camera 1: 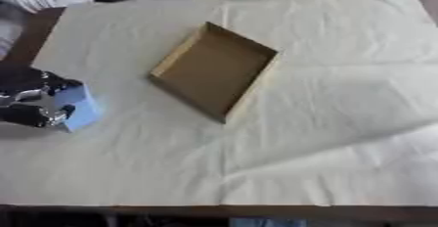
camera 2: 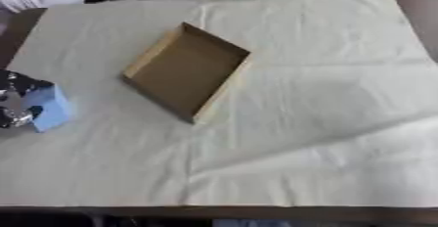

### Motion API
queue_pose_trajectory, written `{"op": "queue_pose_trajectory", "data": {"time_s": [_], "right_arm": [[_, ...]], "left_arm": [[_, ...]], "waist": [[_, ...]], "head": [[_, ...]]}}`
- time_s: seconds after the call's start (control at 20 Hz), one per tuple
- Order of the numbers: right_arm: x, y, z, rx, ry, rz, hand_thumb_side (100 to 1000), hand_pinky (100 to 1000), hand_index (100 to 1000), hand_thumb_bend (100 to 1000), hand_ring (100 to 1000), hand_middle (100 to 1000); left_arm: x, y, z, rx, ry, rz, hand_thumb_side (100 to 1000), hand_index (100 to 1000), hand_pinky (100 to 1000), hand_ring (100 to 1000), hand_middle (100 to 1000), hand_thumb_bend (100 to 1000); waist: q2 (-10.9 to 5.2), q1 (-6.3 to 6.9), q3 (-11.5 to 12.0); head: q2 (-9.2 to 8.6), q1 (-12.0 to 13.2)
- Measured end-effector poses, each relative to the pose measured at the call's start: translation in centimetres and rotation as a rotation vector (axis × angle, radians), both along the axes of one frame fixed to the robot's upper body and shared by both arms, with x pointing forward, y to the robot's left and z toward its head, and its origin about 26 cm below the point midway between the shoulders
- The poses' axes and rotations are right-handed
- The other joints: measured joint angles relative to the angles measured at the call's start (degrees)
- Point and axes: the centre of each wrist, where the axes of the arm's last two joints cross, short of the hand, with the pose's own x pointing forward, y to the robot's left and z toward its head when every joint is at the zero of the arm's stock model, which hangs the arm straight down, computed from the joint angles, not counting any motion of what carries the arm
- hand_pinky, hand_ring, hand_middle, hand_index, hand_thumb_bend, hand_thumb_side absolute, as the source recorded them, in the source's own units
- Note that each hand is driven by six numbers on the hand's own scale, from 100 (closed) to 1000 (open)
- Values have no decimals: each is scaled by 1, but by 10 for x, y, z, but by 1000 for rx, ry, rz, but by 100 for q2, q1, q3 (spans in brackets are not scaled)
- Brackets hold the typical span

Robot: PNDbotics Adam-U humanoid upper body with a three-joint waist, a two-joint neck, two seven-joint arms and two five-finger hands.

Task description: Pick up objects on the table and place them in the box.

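In the left eye view, the left hand [camera 1: 32, 102] comes in at the left edge of the table [camera 1: 342, 123], its arm cut off by the frame. The black and silver fingers blur together, but they look curled round a light blue block [camera 1: 78, 104], which sits just inside the table's left edge. Whether the block rests on the pale cloth or hangs just above it cannot be told. The shallow cardboard box [camera 1: 214, 69] lies askew near the middle of the table, toward the far edge, open side up and with nothing in it, well apart from the hand. The right hand shows nowhere.

In the right eye view, the left hand [camera 2: 17, 106] is cropped harder, only part of it showing against the left border. The blue block [camera 2: 50, 106] pokes out on its right side, the near corner pointing toward the table's front edge. The box [camera 2: 186, 70] sits nearer the table's left edge than its right.
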Motion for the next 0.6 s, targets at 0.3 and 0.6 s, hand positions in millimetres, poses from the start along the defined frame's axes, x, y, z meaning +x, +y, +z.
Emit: {"op": "queue_pose_trajectory", "data": {"time_s": [0.3, 0.6], "right_arm": [[1, 0, -3, 10, 8, 3, 554, 673, 788, 100, 722, 570], [0, 0, -3, 9, 11, 7, 554, 673, 788, 100, 722, 569]], "left_arm": [[2, -3, -1, -14, -11, -1, 1000, 870, 793, 537, 454, 152], [2, -5, -2, -34, -20, -8, 1000, 809, 717, 350, 308, 116]], "waist": [[13, 0, -13], [14, 0, -16]], "head": [[0, 4], [0, 4]]}}
